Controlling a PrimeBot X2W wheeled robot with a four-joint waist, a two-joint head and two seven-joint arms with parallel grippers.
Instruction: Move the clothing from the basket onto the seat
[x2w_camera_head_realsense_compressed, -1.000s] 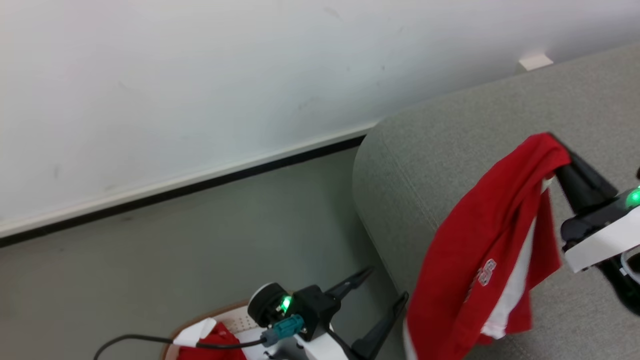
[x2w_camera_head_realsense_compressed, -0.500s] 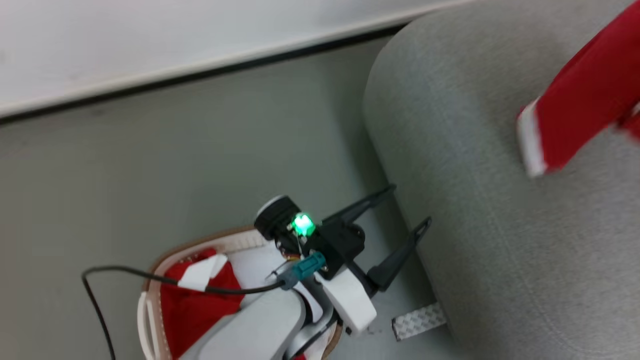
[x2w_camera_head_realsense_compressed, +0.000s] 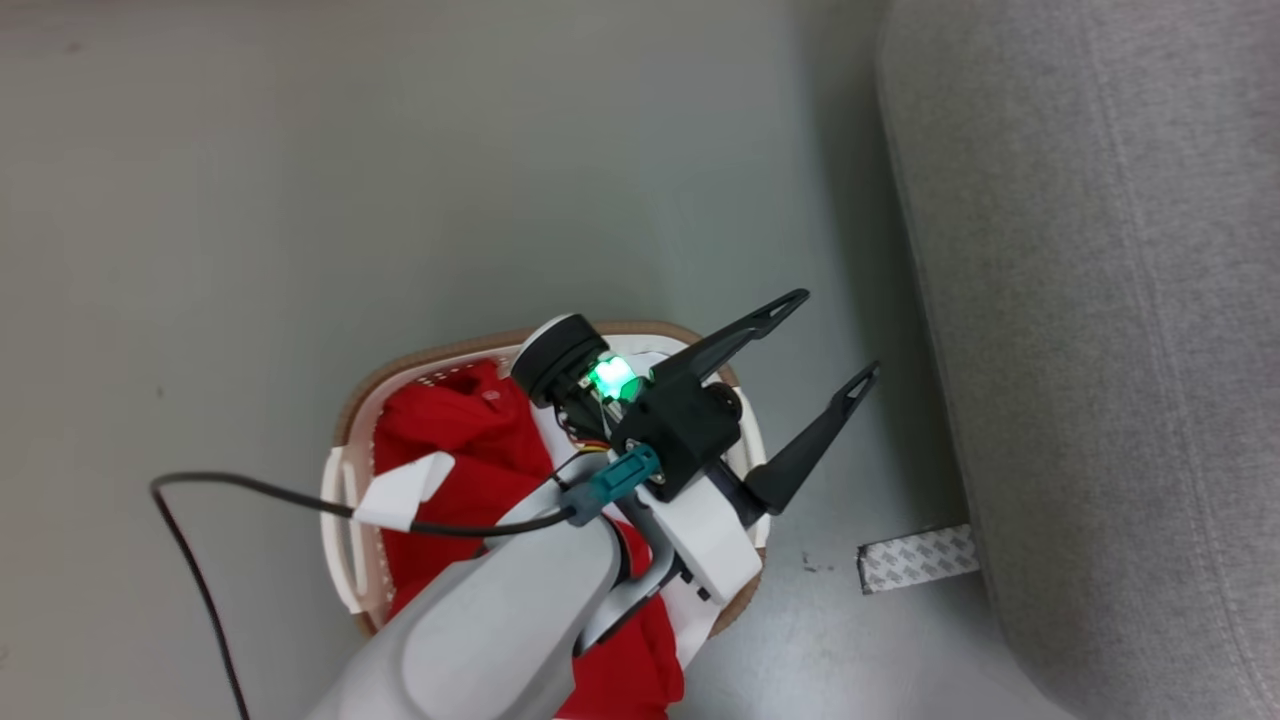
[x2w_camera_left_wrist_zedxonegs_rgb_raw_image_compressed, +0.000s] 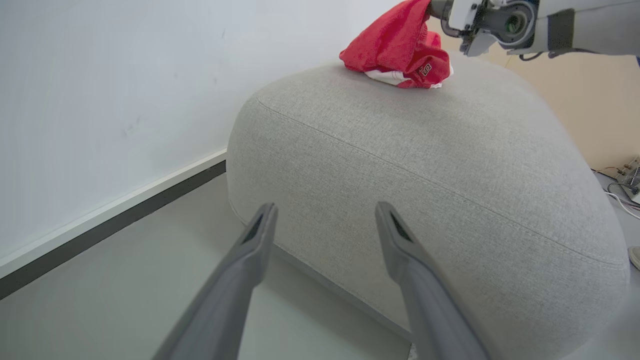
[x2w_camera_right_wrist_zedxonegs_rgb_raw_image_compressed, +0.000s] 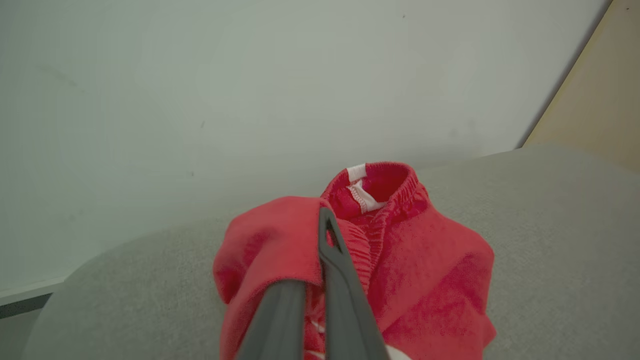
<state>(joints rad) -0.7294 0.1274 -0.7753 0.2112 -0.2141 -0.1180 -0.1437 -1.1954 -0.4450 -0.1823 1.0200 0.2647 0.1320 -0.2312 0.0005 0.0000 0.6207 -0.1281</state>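
The cream basket (x2w_camera_head_realsense_compressed: 347, 500) with a brown rim stands on the floor beside the grey seat (x2w_camera_head_realsense_compressed: 1100, 300). Red and white clothing (x2w_camera_head_realsense_compressed: 450, 435) lies inside it. My left gripper (x2w_camera_head_realsense_compressed: 830, 338) hovers open and empty above the basket's far side, pointing at the seat's flank (x2w_camera_left_wrist_zedxonegs_rgb_raw_image_compressed: 425, 150); in its wrist view the gripper (x2w_camera_left_wrist_zedxonegs_rgb_raw_image_compressed: 325, 210) stands wide. On top of the seat rests a bunched red garment (x2w_camera_left_wrist_zedxonegs_rgb_raw_image_compressed: 400, 50) with white bands, and my right gripper (x2w_camera_left_wrist_zedxonegs_rgb_raw_image_compressed: 440, 9) is shut on its upper fold. Up close, the right gripper (x2w_camera_right_wrist_zedxonegs_rgb_raw_image_compressed: 322, 240) pinches the garment (x2w_camera_right_wrist_zedxonegs_rgb_raw_image_compressed: 430, 260) over the seat (x2w_camera_right_wrist_zedxonegs_rgb_raw_image_compressed: 550, 210).
A white wall (x2w_camera_left_wrist_zedxonegs_rgb_raw_image_compressed: 100, 100) with a dark baseboard runs behind the seat. A patch of patterned tape (x2w_camera_head_realsense_compressed: 915, 558) lies on the grey floor at the seat's foot. A black cable (x2w_camera_head_realsense_compressed: 200, 560) trails off my left arm. Cables lie on the floor beyond the seat (x2w_camera_left_wrist_zedxonegs_rgb_raw_image_compressed: 622, 192).
The head camera has tilted down from the wall and seat top onto the basket, so the garment held by the right gripper has left that view. The left gripper has stayed open.
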